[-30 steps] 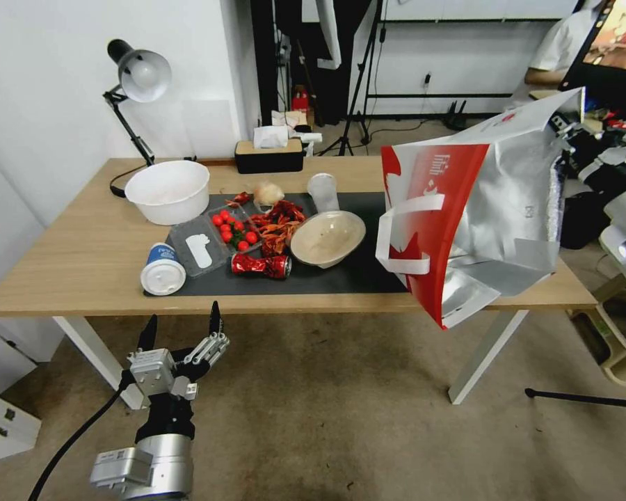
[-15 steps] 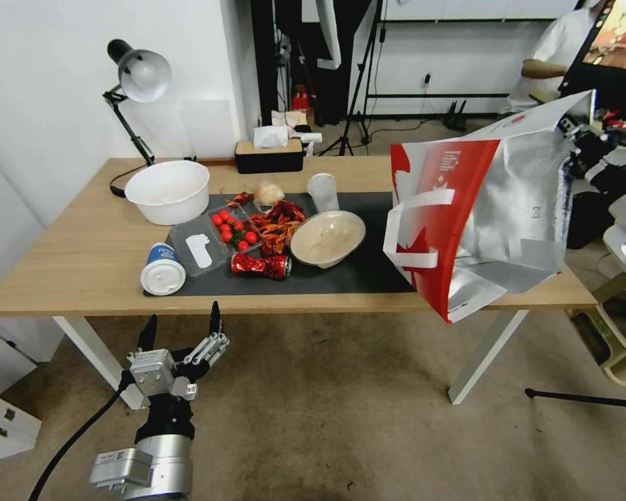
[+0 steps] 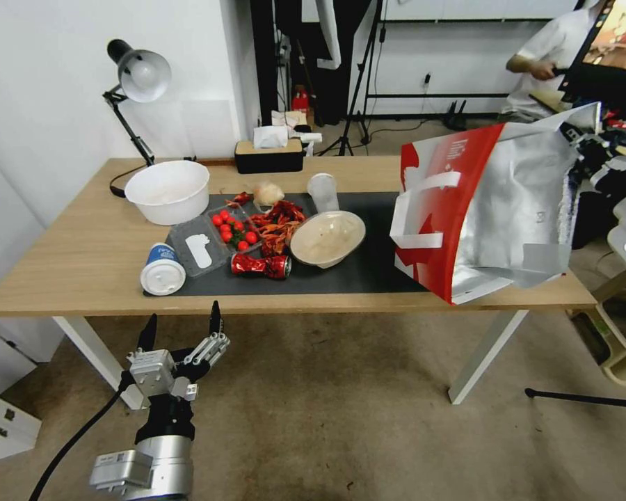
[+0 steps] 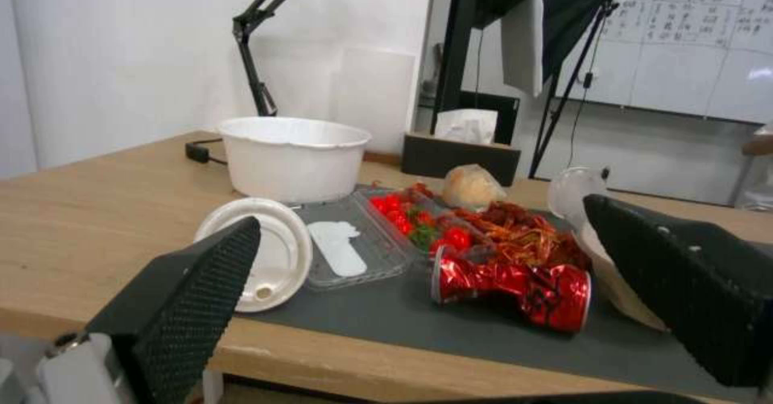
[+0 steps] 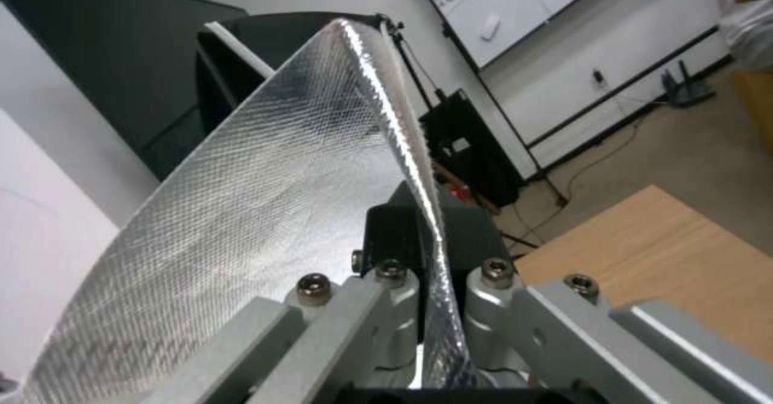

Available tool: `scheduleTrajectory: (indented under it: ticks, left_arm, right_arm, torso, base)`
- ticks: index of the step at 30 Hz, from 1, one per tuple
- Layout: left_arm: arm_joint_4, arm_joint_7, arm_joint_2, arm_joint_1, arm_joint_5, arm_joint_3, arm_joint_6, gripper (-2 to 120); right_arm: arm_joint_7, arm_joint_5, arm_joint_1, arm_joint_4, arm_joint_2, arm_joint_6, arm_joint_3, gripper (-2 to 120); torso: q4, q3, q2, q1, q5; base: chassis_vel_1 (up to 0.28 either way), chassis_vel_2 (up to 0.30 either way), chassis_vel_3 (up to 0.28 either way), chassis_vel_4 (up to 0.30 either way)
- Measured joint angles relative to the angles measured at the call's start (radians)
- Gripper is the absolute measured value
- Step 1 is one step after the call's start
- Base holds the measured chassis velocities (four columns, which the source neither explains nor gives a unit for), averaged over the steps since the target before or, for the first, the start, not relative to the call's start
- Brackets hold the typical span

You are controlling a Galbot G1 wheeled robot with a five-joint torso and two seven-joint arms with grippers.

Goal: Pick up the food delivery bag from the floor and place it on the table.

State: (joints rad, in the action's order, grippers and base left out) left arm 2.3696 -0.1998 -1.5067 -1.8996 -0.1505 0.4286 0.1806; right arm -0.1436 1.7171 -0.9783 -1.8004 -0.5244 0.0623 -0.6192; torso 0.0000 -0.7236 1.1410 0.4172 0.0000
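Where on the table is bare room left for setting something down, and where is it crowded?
Bare wood on the table lies left of the paper cup and in front of the white bowl. The mat's strip between the beige bowl and the food delivery bag, held by the right end effector, is also free. The mat's left half is crowded.

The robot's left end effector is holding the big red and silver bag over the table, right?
Not quite. It is the right end effector that is clamped on the food delivery bag, pinching its silver foil edge, as the right wrist view shows. The bag is at the right end of the table. The left end effector hangs open and empty below the table's front edge, seen in the head view.
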Motion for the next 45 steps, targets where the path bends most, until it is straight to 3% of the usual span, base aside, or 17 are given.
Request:
scheduleTrajectory:
  ticks: [3, 7, 10, 12, 14, 22, 25, 27, 30, 45]
  left_arm:
    - [0.001, 0.001, 0.001, -0.001, 0.000, 0.000, 0.000, 100]
    - [0.004, 0.002, 0.001, -0.005, 0.001, 0.001, 0.003, 100]
    - [0.006, 0.005, 0.000, -0.012, 0.005, 0.000, 0.007, 100]
    - [0.006, 0.006, 0.000, -0.012, 0.006, 0.000, 0.008, 100]
    - [0.008, 0.010, -0.002, -0.014, 0.008, -0.002, 0.009, 100]
    - [0.009, 0.011, -0.005, -0.019, 0.016, -0.003, 0.012, 100]
    - [0.012, 0.011, -0.011, -0.026, 0.024, -0.005, 0.017, 100]
    - [0.012, 0.011, -0.012, -0.027, 0.025, -0.006, 0.017, 100]
    - [0.013, 0.012, -0.015, -0.032, 0.029, -0.006, 0.022, 100]
    - [0.019, 0.011, -0.021, -0.036, 0.033, -0.008, 0.021, 100]
  right_arm:
    - [-0.013, -0.018, 0.003, 0.006, -0.002, 0.000, 0.004, 0]
    - [-0.025, -0.039, 0.012, 0.015, -0.002, -0.005, 0.009, 12]
    - [-0.041, -0.081, 0.027, 0.024, 0.001, -0.019, 0.015, 28]
    - [-0.042, -0.086, 0.030, 0.026, 0.002, -0.020, 0.016, 30]
    - [-0.042, -0.106, 0.035, 0.030, 0.008, -0.023, 0.018, 43]
    - [-0.030, -0.132, 0.031, 0.028, 0.014, -0.031, 0.018, 65]
    - [-0.018, -0.146, 0.034, 0.032, 0.018, -0.030, 0.020, 84]
    - [-0.018, -0.146, 0.036, 0.033, 0.018, -0.030, 0.021, 86]
    - [-0.008, -0.155, 0.036, 0.039, 0.018, -0.029, 0.025, 99]
    - [0.054, -0.206, -0.010, 0.004, 0.013, -0.027, 0.013, 100]
  torso:
    - [0.0000, 0.000, 0.000, 0.000, 0.0000]
    - [0.0000, 0.000, 0.000, 0.000, 0.0001]
    - [0.0000, 0.000, 0.000, 0.000, 0.0000]
    - [0.0000, 0.000, 0.000, 0.000, 0.0000]
    - [0.0000, 0.000, 0.000, 0.000, 0.0001]
    - [0.0000, 0.000, 0.000, 0.000, 0.0000]
    - [0.0000, 0.000, 0.000, 0.000, 0.0001]
    - [0.0000, 0.000, 0.000, 0.000, 0.0001]
    - [0.0001, 0.000, 0.000, 0.000, 0.0000]
    - [0.0000, 0.000, 0.000, 0.000, 0.0000]
  base:
    - [0.000, 0.000, 0.000, 0.000]
    - [0.000, 0.000, 0.000, 0.000]
    - [0.000, 0.000, 0.000, 0.000]
    - [0.000, 0.000, 0.000, 0.000]
    - [0.000, 0.000, 0.000, 0.000]
    - [0.000, 0.000, 0.000, 0.000]
    - [0.000, 0.000, 0.000, 0.000]
    - [0.000, 0.000, 0.000, 0.000]
    - [0.000, 0.000, 0.000, 0.000]
    - [0.000, 0.000, 0.000, 0.000]
